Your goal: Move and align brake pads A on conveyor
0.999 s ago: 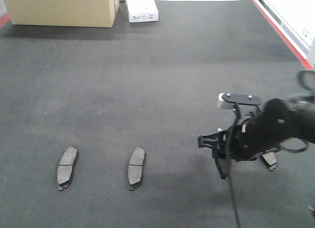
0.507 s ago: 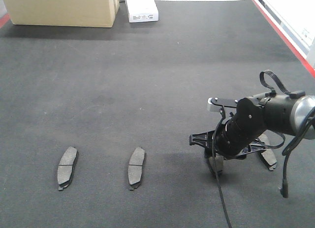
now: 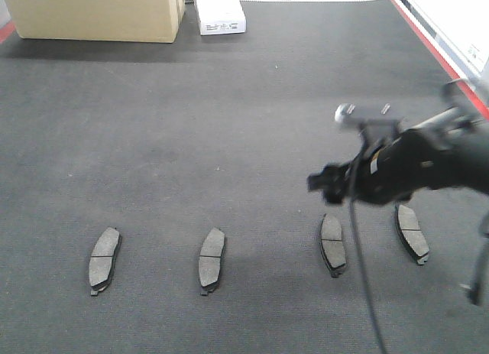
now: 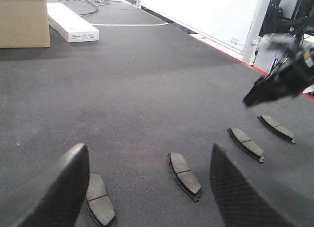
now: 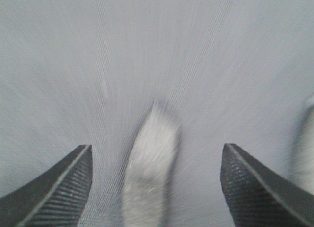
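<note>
- Four brake pads A lying flat in a rough row across the near part of the conveyor: far-left pad, second pad, third pad, far-right pad.
- The two left pads are sitting near each other, a wider gap separating them from the right pair; each long side running roughly front to back, the far-right one slightly angled.
- Right gripper hovering above the third pad, not touching it; blurred in the front view.
- Right wrist view: its fingers standing wide apart, nothing between them, a blurred pad showing below on the belt.
- Left gripper held well above belt height, pointing nearly sideways; its fingers spread wide, holding nothing.
- Red frame edge running along the belt's right side.
- Cardboard box and white flat box sitting at the belt's far end.
</note>
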`<state>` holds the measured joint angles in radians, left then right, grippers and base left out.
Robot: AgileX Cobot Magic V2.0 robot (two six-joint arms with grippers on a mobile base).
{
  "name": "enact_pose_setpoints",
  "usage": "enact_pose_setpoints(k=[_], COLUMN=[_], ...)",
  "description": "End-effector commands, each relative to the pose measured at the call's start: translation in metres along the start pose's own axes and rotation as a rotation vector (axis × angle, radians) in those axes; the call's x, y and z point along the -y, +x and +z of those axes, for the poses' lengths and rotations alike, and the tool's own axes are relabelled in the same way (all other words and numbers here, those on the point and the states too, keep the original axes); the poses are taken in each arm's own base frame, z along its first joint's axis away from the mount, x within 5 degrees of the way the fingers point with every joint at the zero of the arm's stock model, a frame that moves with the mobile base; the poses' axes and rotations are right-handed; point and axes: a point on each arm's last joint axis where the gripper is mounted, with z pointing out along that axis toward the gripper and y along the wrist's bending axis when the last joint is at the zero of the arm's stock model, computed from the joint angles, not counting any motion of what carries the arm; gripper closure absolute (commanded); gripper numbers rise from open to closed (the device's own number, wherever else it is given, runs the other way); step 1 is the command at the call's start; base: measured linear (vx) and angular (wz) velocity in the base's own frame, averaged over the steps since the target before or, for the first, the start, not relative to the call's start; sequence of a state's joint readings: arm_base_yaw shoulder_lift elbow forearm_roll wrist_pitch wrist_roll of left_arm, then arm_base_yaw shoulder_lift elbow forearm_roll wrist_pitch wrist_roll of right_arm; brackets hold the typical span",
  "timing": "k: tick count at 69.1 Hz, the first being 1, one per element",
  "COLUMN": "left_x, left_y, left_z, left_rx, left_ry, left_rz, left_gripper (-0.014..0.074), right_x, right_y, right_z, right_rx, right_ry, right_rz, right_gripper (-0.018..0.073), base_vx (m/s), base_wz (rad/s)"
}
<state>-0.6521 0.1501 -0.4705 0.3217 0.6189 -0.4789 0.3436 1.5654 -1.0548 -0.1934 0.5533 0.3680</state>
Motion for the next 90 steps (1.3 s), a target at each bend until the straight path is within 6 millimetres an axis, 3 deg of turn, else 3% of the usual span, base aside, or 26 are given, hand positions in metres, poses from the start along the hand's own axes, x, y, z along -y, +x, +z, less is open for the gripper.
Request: enact_pose_setpoints(k=[1, 23, 51, 59, 68, 90], left_x=[0.003, 0.003, 0.003, 0.003, 0.003, 0.003], left_y=[-0.011, -0.011, -0.012, -0.011, -0.011, -0.012], left_z=[-0.001, -0.001, -0.001, -0.001, -0.001, -0.001], left_rx=[0.066, 0.066, 0.067, 0.066, 0.066, 0.067], left_ry=[0.028, 0.028, 0.029, 0.028, 0.028, 0.029], left_rz=[0.005, 0.005, 0.005, 0.005, 0.005, 0.005], left_gripper=[0.0094, 0.0094, 0.0094, 0.0094, 0.0094, 0.0094], right_x=[0.005, 0.025, 0.05, 0.053, 0.052, 0.051], right_y=[-0.011, 0.045, 0.141, 0.166, 0.185, 0.188], right_z=[-0.045, -0.143, -0.219, -0.228, -0.225, -0.221], right_rx=[0.2, 0.522, 0.881, 0.963, 0.996, 1.001], right_ry=[-0.01, -0.062, -0.082, -0.111, -0.14, -0.151], right_rz=[-0.047, -0.089, -0.173, -0.186, -0.227, -0.233], right_gripper=[0.0076, 0.0104, 0.0104, 0.0104, 0.0104, 0.0104], base_vx=[0.0, 0.0, 0.0, 0.0, 0.0, 0.0], base_wz=[0.0, 0.0, 0.0, 0.0, 0.0, 0.0])
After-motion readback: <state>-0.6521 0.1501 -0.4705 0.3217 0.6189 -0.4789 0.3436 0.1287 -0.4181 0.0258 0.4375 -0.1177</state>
